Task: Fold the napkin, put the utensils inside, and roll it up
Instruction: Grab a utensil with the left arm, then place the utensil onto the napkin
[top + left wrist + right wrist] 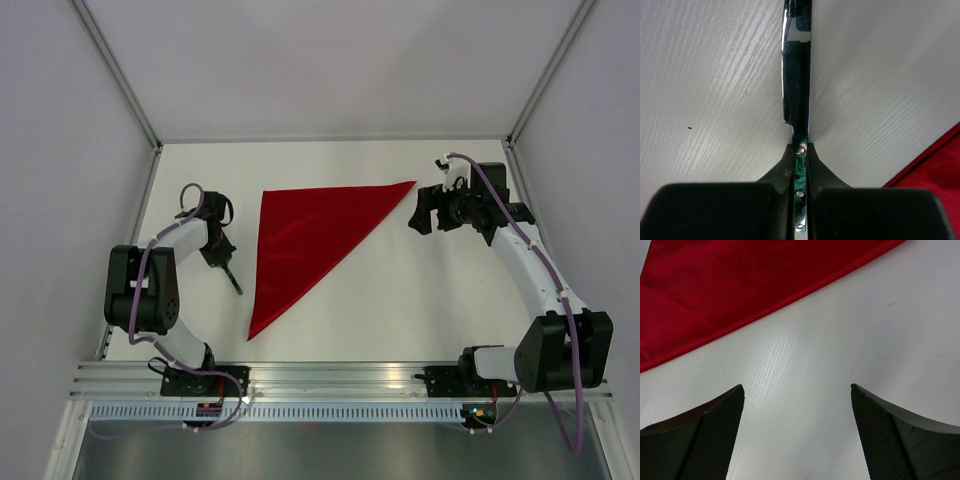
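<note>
1. We saw the napkin point(300, 235) lying flat on the counter point(400, 300) as a triangle. From that we judged the fold done and the step in hand to be placing the cutlery.
2. The left end effector point(799, 148) was clamped tight on one utensil point(796, 75) at its riveted handle. The shiny blade pointed straight out past the fingertips, just left of the napkin's left edge. We could not tell whether the metal touched the counter.
3. The right end effector point(797, 386) had its fingers wide apart with nothing between them. It stood over bare counter beside the napkin's far right corner.
4. To do the step well, we judged that the left arm should lift the utensil over the left edge rather than drag it. It should then lay the utensil well inside the triangle and release only once the metal rested on the cloth. Cloth this thin would likely ruck if the tip caught it.
5. We saw only this one utensil.
6. Edges: the left edge ran straight from far to near, and the far edge ran across to a sharp right corner. The long diagonal joined that corner to the near one.
7. Room: the widest bare counter lay right of the diagonal, between cloth and right arm. The left arm had less, with the side wall point(60, 200) close beside its elbow.
</note>
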Controlling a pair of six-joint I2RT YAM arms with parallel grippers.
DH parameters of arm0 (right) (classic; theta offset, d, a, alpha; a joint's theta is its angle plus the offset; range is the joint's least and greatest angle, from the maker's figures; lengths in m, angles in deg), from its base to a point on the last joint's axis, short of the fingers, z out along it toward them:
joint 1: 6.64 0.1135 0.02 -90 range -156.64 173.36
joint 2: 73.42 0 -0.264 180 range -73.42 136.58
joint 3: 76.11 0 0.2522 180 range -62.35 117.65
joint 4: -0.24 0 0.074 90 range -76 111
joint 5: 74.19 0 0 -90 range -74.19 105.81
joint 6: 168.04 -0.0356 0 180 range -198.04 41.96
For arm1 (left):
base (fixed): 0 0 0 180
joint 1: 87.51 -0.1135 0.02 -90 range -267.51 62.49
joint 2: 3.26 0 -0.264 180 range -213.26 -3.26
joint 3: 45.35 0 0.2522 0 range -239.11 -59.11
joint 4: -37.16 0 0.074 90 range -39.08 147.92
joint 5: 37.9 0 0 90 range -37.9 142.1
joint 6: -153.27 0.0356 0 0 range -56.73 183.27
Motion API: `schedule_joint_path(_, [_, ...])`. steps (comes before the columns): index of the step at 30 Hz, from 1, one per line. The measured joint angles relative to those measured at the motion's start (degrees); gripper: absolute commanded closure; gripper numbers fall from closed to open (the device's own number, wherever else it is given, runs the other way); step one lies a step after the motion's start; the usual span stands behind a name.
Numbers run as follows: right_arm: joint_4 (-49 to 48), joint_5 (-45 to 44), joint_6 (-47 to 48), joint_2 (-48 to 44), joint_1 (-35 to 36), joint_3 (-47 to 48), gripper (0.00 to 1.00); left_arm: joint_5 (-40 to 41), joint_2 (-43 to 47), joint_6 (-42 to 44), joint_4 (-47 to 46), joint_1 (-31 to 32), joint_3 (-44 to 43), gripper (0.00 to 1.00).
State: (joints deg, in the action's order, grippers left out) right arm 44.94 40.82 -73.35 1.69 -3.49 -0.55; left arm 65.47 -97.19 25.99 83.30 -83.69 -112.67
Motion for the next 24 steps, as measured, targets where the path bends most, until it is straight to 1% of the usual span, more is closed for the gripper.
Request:
schedule_joint_path(3, [-0.02,0.17,0.07,0.24,0.0,0.0,0.09,-1.01,-0.61,3.1,0.76,0.02,-2.69,0.98])
schedule_joint_path(8, [-0.04,0.22,0.11,0.66,0.0,0.0,0.09,-3.72,0.35,10.14,1.64,0.17,-10.88,0.98])
schedule_joint_path(11, [-0.09,0.2,0.15,0.66,0.0,0.0,0.09,-6.19,2.14,15.21,1.53,1.75,-16.26,0.98])
schedule_joint_path(14, [-0.11,0.13,0.24,0.66,0.0,0.0,0.1,-8.02,2.62,20.41,1.7,6.38,-21.86,0.98])
schedule_joint_path(17, [-0.26,-0.07,0.28,0.66,0.0,0.0,0.1,-9.53,0.96,26.51,1.95,14.58,-27.63,0.98])
schedule_joint_path(18, [-0.42,-0.33,0.28,0.66,0.0,0.0,0.1,-9.92,-0.24,28.55,2.05,17.75,-29.38,0.98])
schedule_joint_path(21, [-0.66,-0.79,0.28,0.66,0.0,0.0,0.1,-11.43,-4.79,33.38,2.27,24.59,-32.85,0.98])
schedule_joint_path(24, [-1.01,-1.22,0.28,0.66,0.0,0.0,0.1,-14.21,-11.21,36.85,2.8,29.77,-34.8,0.98])
